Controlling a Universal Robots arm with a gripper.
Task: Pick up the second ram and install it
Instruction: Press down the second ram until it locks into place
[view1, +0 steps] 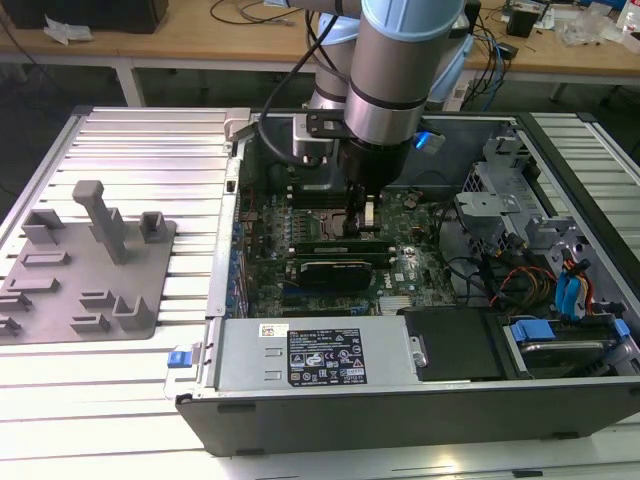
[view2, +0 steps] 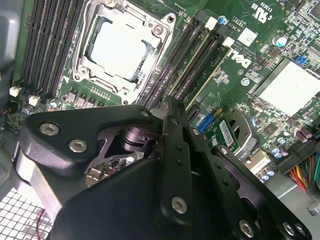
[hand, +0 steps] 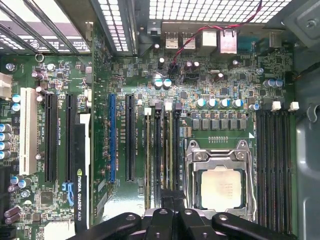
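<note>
A ribbed metal worktop (view1: 140, 150) carries an open computer case (view1: 420, 400) lying on its side, with wooden benches strewn with cables behind it. On the exterior view's left a grey plastic holder (view1: 80, 270) with upright posts rests on the worktop, well apart from the case. The robot arm (view1: 400, 60) reaches down into the case, over the green main board (hand: 210, 95). A silver power supply box (view1: 320, 355) lies along the near wall of the case, and a black oblong card (view1: 335, 272) stands in the board just beside the arm's tip. The processor socket (hand: 220, 187) sits between two banks of long black memory slots (hand: 275, 160). The hand (view1: 358, 222) hangs directly above the slots next to the socket; it is closed, but I cannot tell whether it is gripping anything thin. In the first wrist view two green sticks stand in that bank of slots, and the second ram (hand: 170, 150) appears to be the one nearer the socket, running up from the tip of the hand with its far end by a white slot latch (hand: 169, 106).
</note>
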